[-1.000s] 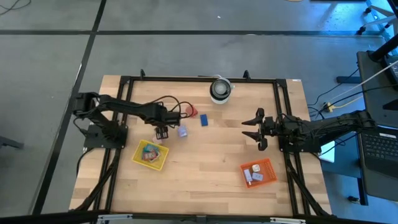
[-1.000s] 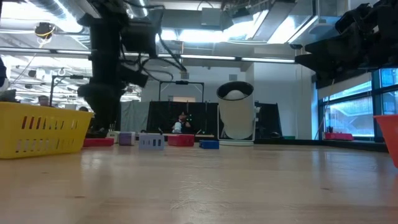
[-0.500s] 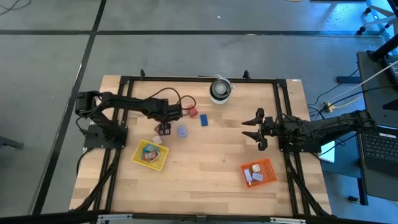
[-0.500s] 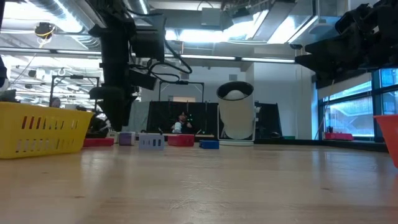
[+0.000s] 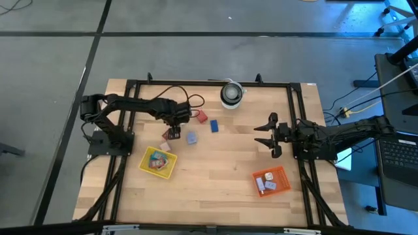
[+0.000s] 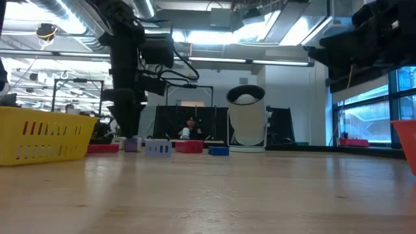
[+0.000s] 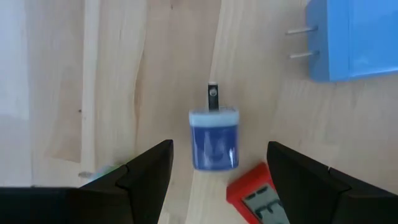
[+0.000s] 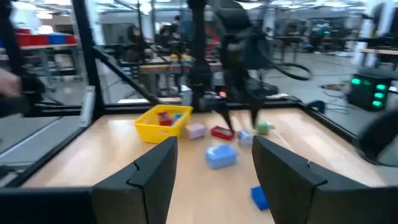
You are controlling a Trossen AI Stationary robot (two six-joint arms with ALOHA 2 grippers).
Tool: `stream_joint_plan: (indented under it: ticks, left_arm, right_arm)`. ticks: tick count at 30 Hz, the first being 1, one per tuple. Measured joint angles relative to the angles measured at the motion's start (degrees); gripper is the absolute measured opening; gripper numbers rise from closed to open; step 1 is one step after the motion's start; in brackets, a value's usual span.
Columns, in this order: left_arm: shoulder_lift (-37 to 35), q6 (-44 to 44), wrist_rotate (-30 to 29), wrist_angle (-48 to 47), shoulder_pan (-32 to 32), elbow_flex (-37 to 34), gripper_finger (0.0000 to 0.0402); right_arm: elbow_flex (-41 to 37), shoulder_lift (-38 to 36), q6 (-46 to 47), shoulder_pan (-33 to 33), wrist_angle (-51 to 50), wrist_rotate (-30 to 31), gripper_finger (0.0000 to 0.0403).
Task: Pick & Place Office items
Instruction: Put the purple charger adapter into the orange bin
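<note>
Blue plug piece (image 7: 213,137) — one — lies between left end effector's (image 7: 217,174) parted fingers.

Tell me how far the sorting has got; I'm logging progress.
Done: several items lie in the yellow tray and orange tray. In hand: nothing; the open left gripper hovers over a small blue charger. Left: the red, blue and lavender pieces. The right gripper waits, open.
</note>
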Motion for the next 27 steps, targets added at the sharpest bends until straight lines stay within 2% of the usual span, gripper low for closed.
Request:
stream_joint_plan:
  ticks: [5, 16, 27]
  left_arm:
    - [2.04, 1.09, 1.61, 0.07, 1.55, 0.0, 0.0256]
    - [6.56, 2.58, 2.59, 0.78, 1.91, 0.04, 0.0253]
    - [6.67, 4.22, 3.86, 1.39, 1.89, 0.0, 0.0197]
  right_arm:
    - [0.83, -0.02, 0.19, 0.0, 0.02, -3.49, 0.021]
    - [1.04, -0.02, 0.2, 0.0, 0.0, -3.55, 0.021]
    - [1.04, -0.02, 0.24, 0.0, -0.02, -3.56, 0.021]
